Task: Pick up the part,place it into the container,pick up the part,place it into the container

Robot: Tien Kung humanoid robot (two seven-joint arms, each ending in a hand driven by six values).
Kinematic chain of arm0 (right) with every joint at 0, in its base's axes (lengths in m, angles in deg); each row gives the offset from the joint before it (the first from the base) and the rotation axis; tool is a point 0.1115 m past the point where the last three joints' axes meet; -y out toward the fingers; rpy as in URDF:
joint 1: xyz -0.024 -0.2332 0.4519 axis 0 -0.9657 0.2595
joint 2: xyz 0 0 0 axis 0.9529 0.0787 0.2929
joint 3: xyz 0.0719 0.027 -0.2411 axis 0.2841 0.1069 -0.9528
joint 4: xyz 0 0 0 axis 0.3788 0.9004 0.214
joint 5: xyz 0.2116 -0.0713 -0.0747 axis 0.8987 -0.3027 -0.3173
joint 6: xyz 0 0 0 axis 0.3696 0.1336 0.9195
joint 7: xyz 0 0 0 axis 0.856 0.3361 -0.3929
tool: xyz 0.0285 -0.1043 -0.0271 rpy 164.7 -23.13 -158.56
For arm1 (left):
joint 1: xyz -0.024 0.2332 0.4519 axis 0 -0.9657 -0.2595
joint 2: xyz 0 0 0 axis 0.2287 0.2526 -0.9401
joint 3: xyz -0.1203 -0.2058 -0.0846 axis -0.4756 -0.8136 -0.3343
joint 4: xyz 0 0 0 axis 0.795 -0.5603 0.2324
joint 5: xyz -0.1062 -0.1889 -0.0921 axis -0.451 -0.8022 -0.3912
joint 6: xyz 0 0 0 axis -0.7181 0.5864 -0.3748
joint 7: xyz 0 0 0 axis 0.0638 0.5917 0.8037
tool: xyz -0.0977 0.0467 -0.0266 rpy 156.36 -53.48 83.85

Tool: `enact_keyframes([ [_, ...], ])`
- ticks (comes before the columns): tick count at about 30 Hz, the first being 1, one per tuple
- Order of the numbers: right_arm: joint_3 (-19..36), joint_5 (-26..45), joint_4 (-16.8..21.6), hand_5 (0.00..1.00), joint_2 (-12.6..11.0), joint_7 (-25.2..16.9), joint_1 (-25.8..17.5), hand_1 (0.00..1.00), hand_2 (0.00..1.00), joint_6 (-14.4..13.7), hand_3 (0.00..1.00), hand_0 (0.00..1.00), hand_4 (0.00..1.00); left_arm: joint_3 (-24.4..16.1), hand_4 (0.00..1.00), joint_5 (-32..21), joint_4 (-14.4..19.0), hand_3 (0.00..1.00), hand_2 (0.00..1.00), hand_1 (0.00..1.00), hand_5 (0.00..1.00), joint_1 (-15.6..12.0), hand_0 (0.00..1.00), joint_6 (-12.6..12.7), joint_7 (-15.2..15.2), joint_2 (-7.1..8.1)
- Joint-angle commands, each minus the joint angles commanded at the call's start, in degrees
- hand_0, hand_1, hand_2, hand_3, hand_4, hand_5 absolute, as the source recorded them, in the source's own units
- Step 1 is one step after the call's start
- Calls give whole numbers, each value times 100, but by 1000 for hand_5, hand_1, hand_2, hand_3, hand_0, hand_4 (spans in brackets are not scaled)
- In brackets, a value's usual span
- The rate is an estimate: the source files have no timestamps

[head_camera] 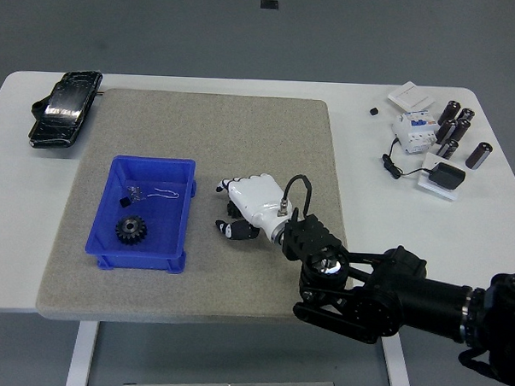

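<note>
Gear lies at 6 o'clock inside the blue container, a small clip-like part at 12. Right hand hovers just beside the bin's 3 o'clock wall over a second gear on the grey mat, fingers loosely curled and empty. Counter edges lie well apart; the clip's details are unclear.

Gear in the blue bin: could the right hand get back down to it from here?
Probably yes. The right hand sits just right of the bin, holding nothing, and the gear lies uncovered near the bin's front with only small bits behind it.
</note>
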State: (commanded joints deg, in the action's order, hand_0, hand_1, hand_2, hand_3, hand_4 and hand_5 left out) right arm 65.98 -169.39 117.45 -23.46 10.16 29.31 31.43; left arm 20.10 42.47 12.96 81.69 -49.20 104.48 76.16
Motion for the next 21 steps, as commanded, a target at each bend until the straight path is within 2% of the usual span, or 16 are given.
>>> enact_keyframes([
  [1,2,-8,19,382,-29,-3,-1,545,701,4,733,409,688,5,660,-8,-1,600,641,672,309,-1,718,1,-3,1],
  [2,5,-15,38,388,-60,-9,-3,503,671,6,712,361,684,8,660,-14,-1,599,641,672,308,-2,718,3,-6,1],
  [7,18,7,72,388,-160,-59,-15,503,671,-27,712,361,684,36,660,-50,-7,599,641,672,308,3,718,4,-29,0],
  [8,17,18,71,322,-171,-68,-18,449,606,-32,680,319,506,40,662,-55,-8,597,642,672,310,3,718,3,-32,-1],
  [13,-21,94,42,322,-196,-116,-36,449,606,-56,680,319,506,56,662,-73,-12,597,642,672,310,4,718,4,-47,3],
  [14,-27,107,37,250,-195,-123,-38,400,522,-61,637,298,487,57,662,-74,-13,595,643,672,312,4,718,4,-49,5],
  [19,-67,193,-4,250,-168,-155,-43,400,522,-85,637,298,487,61,662,-81,-15,595,643,672,312,6,718,4,-57,5],
  [20,-73,207,-10,172,-160,-160,-44,390,499,-89,627,294,527,55,663,-75,-16,597,644,672,309,6,718,0,-59,4],
  [21,-79,216,-14,172,-151,-163,-46,390,499,-91,627,294,527,51,663,-74,-16,597,644,672,309,5,718,-2,-62,4],
])
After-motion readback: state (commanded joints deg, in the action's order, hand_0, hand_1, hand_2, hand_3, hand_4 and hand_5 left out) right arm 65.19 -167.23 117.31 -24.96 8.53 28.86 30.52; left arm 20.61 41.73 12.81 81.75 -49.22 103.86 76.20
